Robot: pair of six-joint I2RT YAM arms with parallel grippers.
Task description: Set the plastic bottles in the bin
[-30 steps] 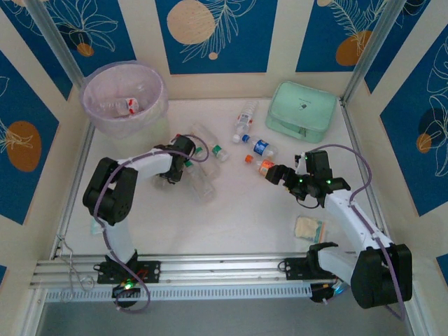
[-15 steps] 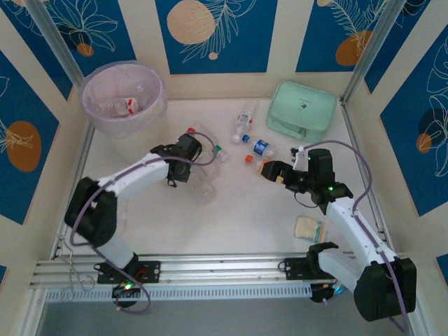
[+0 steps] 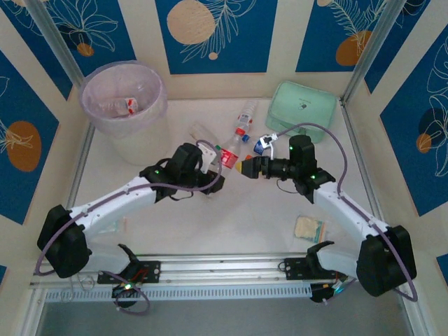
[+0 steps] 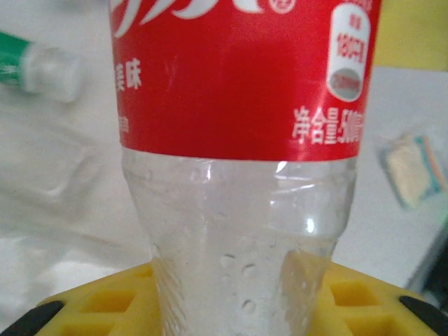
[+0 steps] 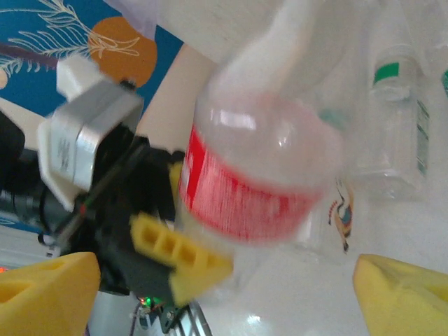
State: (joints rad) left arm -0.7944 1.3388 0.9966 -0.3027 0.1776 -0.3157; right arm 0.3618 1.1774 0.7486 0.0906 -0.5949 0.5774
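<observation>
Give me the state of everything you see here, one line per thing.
Left gripper: shut on the red-labelled bottle.
Right gripper: open, empty.
Bin: upright, at least one bottle inside.
Mint-green zip case: closed.
Bottle beside the case: lying on the table.
Beige packet: lying flat.

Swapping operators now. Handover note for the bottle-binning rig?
Left gripper: shut on a red-labelled bottle, mid-table.
Right gripper: open, empty, facing that bottle.
Bin: far left corner, with at least one binned bottle inside.
Left to do: bin the held one, then those on the table, such as the white-labelled bottle by the mint case.
</observation>
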